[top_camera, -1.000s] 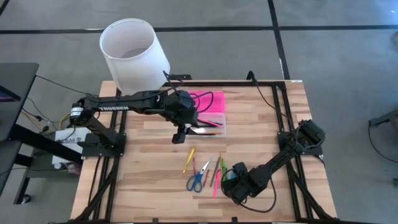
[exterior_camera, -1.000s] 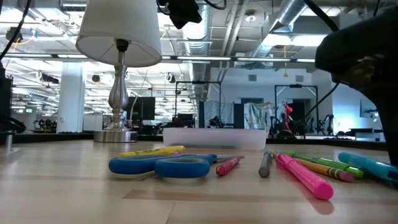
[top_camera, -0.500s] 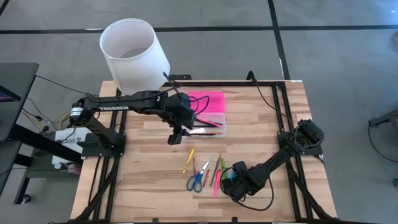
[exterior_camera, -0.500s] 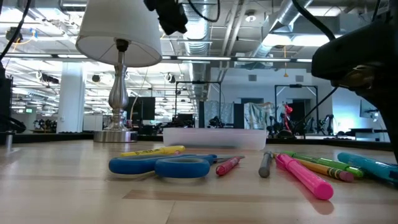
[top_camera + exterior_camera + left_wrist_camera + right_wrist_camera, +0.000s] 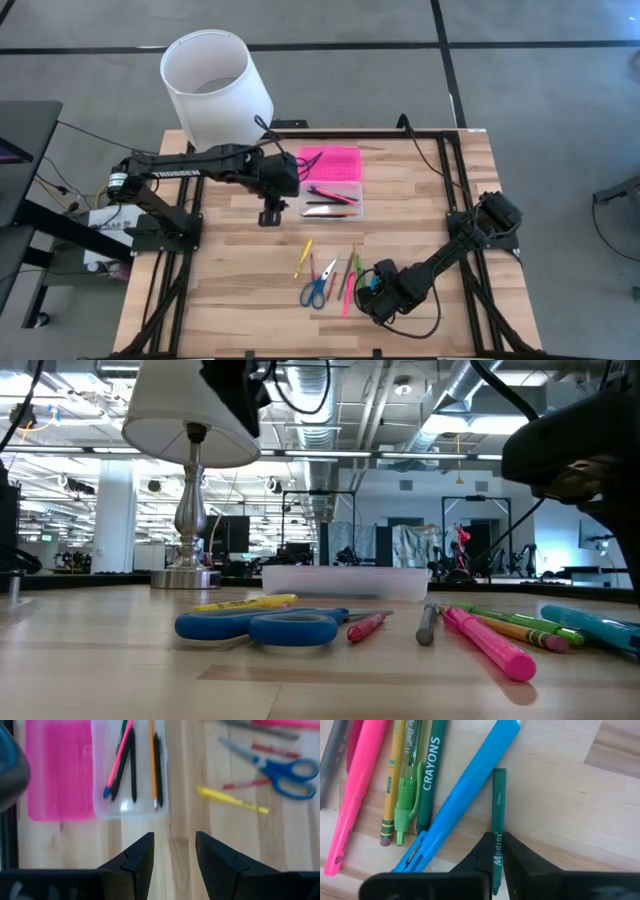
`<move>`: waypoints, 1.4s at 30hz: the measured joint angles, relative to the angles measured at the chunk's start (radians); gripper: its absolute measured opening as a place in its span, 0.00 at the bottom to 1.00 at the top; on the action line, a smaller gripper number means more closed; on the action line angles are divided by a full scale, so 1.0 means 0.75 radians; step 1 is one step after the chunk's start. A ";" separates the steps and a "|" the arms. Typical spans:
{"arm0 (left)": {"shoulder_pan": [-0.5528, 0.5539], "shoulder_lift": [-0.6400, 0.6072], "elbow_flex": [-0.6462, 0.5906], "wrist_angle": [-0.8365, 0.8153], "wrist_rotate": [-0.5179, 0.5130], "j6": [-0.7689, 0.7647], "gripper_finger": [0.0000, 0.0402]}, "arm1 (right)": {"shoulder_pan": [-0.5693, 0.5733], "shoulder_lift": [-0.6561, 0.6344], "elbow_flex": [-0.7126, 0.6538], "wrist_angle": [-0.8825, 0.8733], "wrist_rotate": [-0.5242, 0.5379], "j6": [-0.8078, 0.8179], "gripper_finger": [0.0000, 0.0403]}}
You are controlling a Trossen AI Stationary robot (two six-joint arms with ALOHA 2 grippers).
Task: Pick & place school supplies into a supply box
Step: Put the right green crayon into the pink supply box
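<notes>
The supply box's clear base (image 5: 332,200) holds a few pens (image 5: 131,765); its pink lid (image 5: 332,163) lies open on the far side. Blue-handled scissors (image 5: 318,288), a yellow marker (image 5: 303,257) and other pens lie near the table's front. My left gripper (image 5: 268,215) hangs open above bare wood left of the box (image 5: 129,790). My right gripper (image 5: 372,290) is down at the right end of the pen row, shut on a thin green crayon (image 5: 498,805) that lies beside a blue marker (image 5: 465,795). My right gripper pinches the green crayon between its two fingers, on the printed stretch (image 5: 497,845) toward one end. The fingers come from above, pointing down, one on each long side of the crayon. The crayon lies flat on the table.
A lamp with a white shade (image 5: 215,85) stands at the table's far left corner. A pink highlighter (image 5: 357,785), a yellow pencil (image 5: 392,780) and a green crayon marked CRAYONS (image 5: 431,770) lie close beside the blue marker. Black frame rails (image 5: 450,170) border the table.
My left gripper has moved from over the box's near left part toward the table's left edge and now hangs over bare wood; it has tipped to point more steeply down. The supplies on the table have stayed where they were.
</notes>
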 joint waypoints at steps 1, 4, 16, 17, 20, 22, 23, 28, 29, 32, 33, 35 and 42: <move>0.000 -0.002 -0.011 -0.003 -0.008 -0.001 0.35 | 0.000 0.000 0.000 0.000 0.000 -0.005 0.02; 0.000 -0.003 -0.070 -0.015 -0.012 -0.008 0.35 | 0.000 0.000 0.000 -0.001 0.000 -0.007 0.01; -0.009 -0.002 -0.396 0.087 0.080 -0.124 0.35 | 0.002 0.011 0.094 -0.167 -0.011 -0.057 0.01; -0.014 -0.002 -0.415 0.106 0.080 -0.127 0.35 | 0.003 0.013 0.107 -0.203 -0.015 -0.070 0.01; -0.028 -0.002 -0.463 0.158 0.081 -0.133 0.35 | 0.003 0.008 0.163 -0.268 -0.017 -0.080 0.00; -0.038 -0.002 -0.484 0.181 0.081 -0.144 0.35 | 0.003 -0.003 0.183 -0.340 -0.016 -0.093 0.00; -0.043 -0.002 -0.492 0.196 0.081 -0.148 0.35 | 0.003 -0.011 0.195 -0.358 -0.014 -0.105 0.00; -0.063 -0.002 -0.527 0.260 0.080 -0.163 0.35 | -0.002 -0.080 0.247 -0.492 0.039 -0.112 0.00; -0.066 -0.002 -0.532 0.264 0.080 -0.166 0.35 | -0.005 -0.096 0.256 -0.511 0.070 -0.116 0.00; -0.077 -0.002 -0.545 0.297 0.079 -0.180 0.35 | -0.025 -0.167 0.268 -0.558 0.177 -0.185 0.00; -0.078 -0.002 -0.545 0.297 0.080 -0.183 0.35 | -0.038 -0.186 0.269 -0.560 0.218 -0.225 0.00; -0.088 -0.002 -0.545 0.318 0.080 -0.191 0.35 | -0.076 -0.217 0.269 -0.574 0.291 -0.341 0.00; -0.123 -0.002 -0.545 0.372 0.077 -0.266 0.35 | -0.312 -0.270 0.269 -0.535 0.390 -0.923 0.00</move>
